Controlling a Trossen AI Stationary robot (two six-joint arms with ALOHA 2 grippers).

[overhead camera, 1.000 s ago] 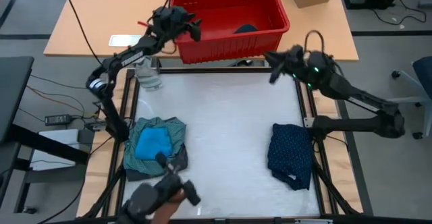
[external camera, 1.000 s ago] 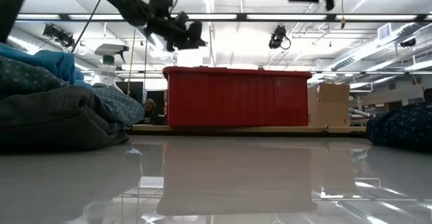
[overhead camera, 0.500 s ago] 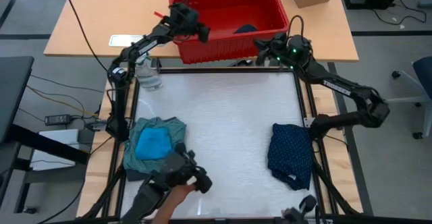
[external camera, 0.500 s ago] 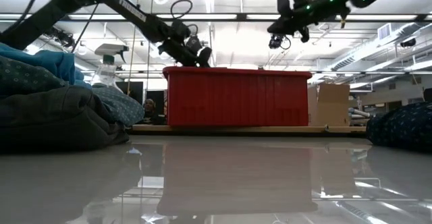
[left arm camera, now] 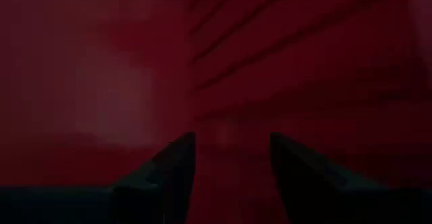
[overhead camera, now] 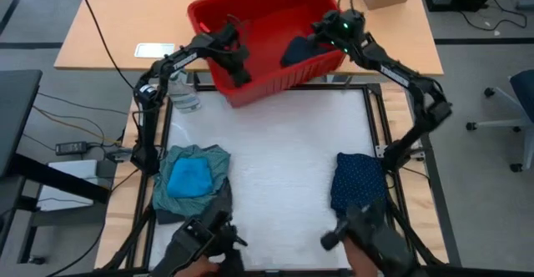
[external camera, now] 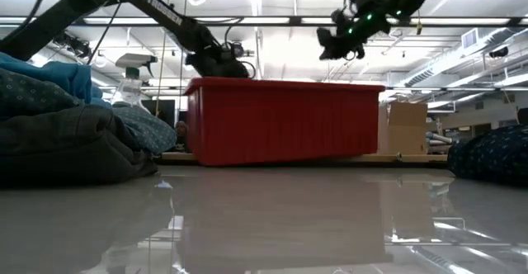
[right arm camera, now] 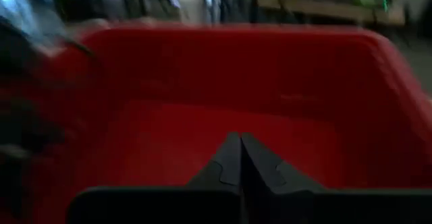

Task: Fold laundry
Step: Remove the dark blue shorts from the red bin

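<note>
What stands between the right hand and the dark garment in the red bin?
Nothing visible. The right hand, shut, hangs over the red bin, beside the dark garment lying inside by the near wall. The left hand is in the bin's other half, away from it.

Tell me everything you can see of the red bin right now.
The red bin is a rectangular open-topped tub, plastic by its look, with ribbed walls. It sits skewed on the wooden table behind the white work surface. A dark garment lies inside by the right wall. The left gripper is down inside it, fingers apart; the right gripper, shut, is over that garment.
</note>
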